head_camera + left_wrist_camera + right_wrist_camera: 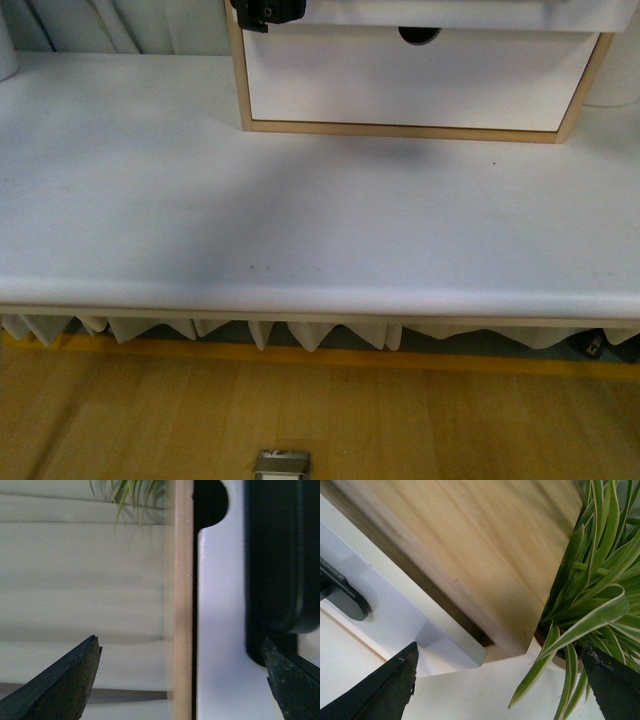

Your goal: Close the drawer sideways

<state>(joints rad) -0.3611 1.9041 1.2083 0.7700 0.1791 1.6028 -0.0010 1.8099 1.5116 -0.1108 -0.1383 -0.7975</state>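
Observation:
The drawer has a white front, a black bar handle and a semicircular notch, beside the cabinet's light wood edge. My left gripper is open close before that edge, and one finger is near the handle's end. In the front view it is at the cabinet's upper left corner. In the right wrist view the drawer front juts past the wood cabinet, with the handle end showing. My right gripper is open and empty near that corner.
A striped green plant stands right beside the cabinet, close to a right finger. In the front view a white drawer front with a dark notch fills the cabinet's lower part. The white table stretches to its front edge, with wood floor below.

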